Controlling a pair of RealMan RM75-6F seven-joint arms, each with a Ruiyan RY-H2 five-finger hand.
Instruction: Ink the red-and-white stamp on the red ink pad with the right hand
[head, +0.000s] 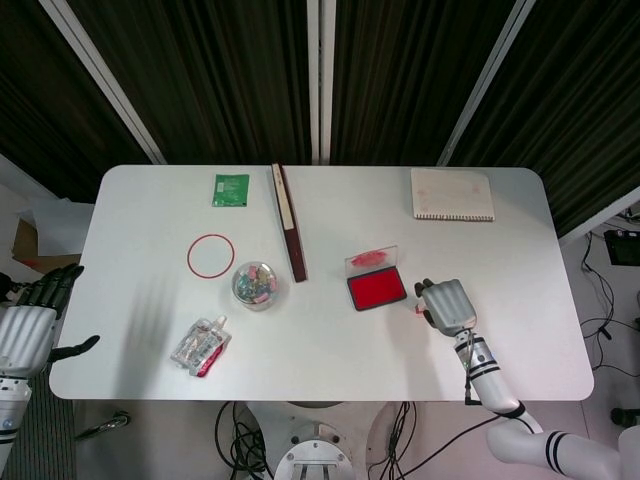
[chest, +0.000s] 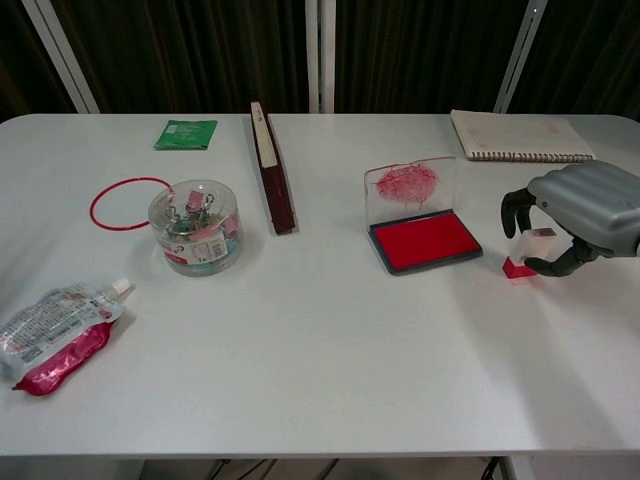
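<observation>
The red-and-white stamp (chest: 524, 254) stands upright on the table just right of the open red ink pad (chest: 425, 241), whose clear lid (chest: 408, 185) is stained red. My right hand (chest: 578, 208) is wrapped over the stamp, a finger at its upper left and the thumb against its lower right side. From the head view only a sliver of the stamp (head: 414, 308) shows beside the right hand (head: 447, 304), with the ink pad (head: 376, 289) close to its left. My left hand (head: 32, 318) hangs off the table's left edge, fingers apart and holding nothing.
A spiral notebook (chest: 515, 135) lies at the back right. A long dark wooden bar (chest: 271, 165) lies left of the pad. Further left are a clear jar of clips (chest: 197, 227), a red ring (chest: 127, 202), a green packet (chest: 185, 134) and a pouch (chest: 55, 325).
</observation>
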